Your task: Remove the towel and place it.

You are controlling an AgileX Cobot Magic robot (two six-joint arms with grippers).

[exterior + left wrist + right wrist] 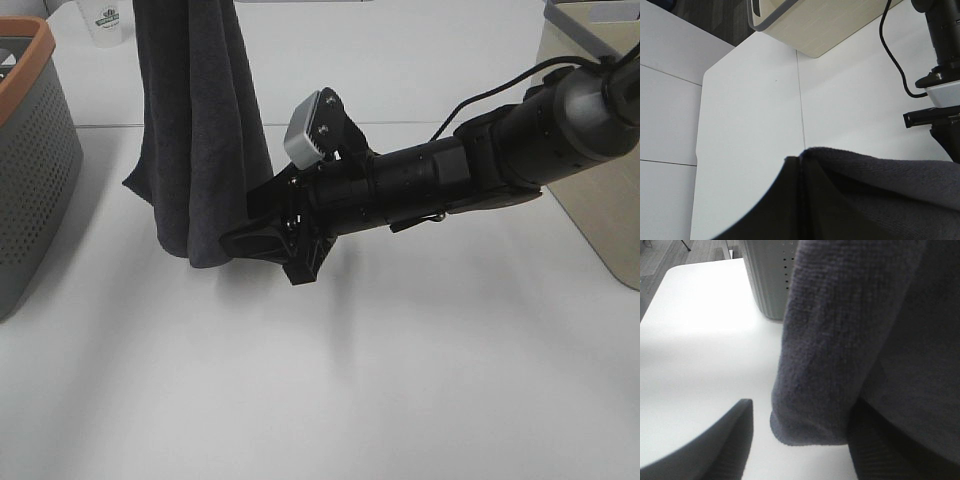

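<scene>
The towel (195,130) hangs in long folds over the far left part of the worktop (400,400), its top running out of the exterior view. Its rounded lower end sits low over the white surface; whether it touches cannot be told.

At the towel's top the left gripper (802,170) is pressed together on the cloth. The left wrist view shows a black finger (790,205) tight against the towel's edge, with cloth bunched beside it.

The right gripper (245,225) reaches in from the right edge, across the middle, to the towel's lower end. Its jaws stand spread with the hanging fold between them. In the right wrist view one finger (715,450) is clear of the cloth, with a strip of worktop showing between the two. The other side is dark against the towel, and contact there cannot be told.

A grey basket (30,160) with an orange rim stands at the left edge, near the towel but apart from it. A clear cup (105,25) stands at the far edge, just left of the cloth. A beige bin (600,170) sits at the far right corner, beyond the right arm (480,170).
</scene>
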